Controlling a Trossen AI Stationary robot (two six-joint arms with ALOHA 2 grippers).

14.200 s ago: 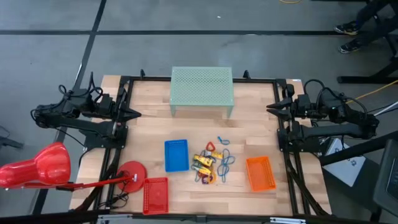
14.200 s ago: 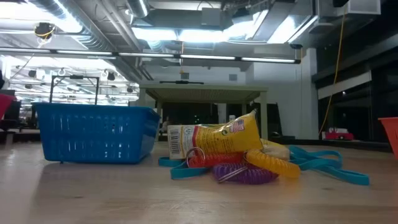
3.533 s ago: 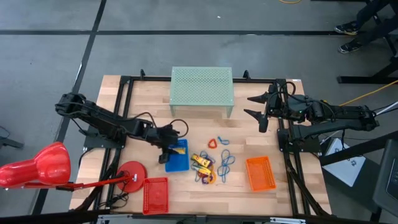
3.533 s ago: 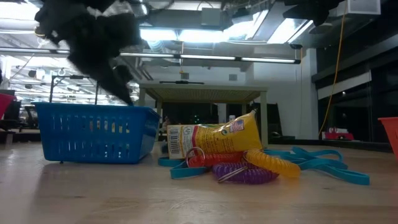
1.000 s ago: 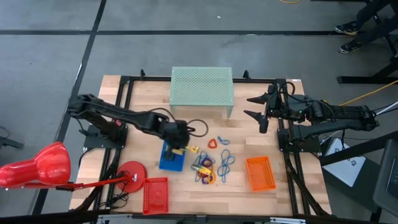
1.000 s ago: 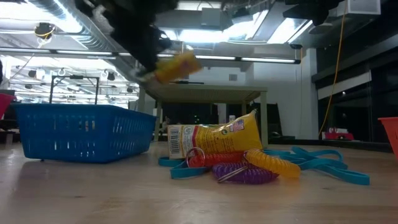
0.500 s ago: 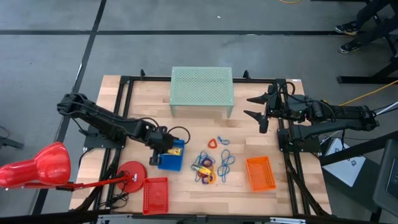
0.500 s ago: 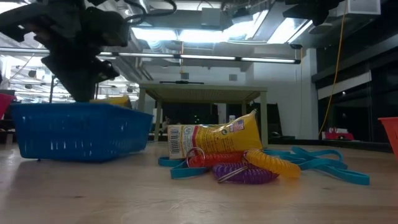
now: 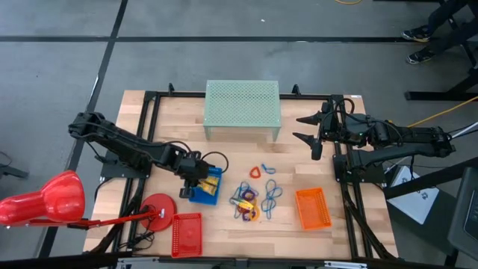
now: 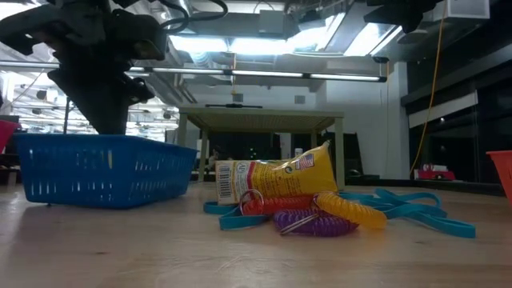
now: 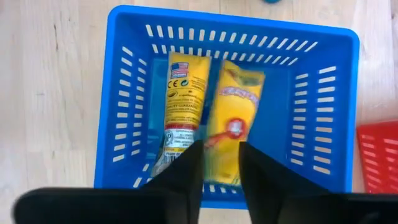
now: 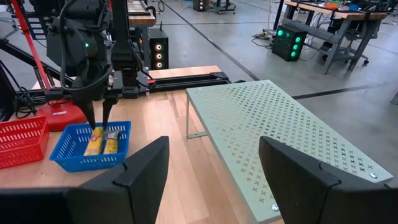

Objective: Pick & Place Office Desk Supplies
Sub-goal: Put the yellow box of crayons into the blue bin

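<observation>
Two yellow packets lie flat side by side on the floor of the blue mesh tray. My left gripper hangs over the tray's left side, pointing down and open; its fingertips stand either side of the nearer packet's end. Right of the tray lies a heap: another yellow packet, orange, purple and red coils, blue loops and a small red loop. My right gripper waits open at the far right, above the table.
A pale green mesh shelf stands at the far middle. An orange tray sits right of the heap, and a red tray at the near edge. The red lamp has its base left of the blue tray.
My left gripper has carried a yellow packet from above the tray's right side toward the table's left, lowered it into the blue tray and opened. The packet now lies in the tray beside the other one.
</observation>
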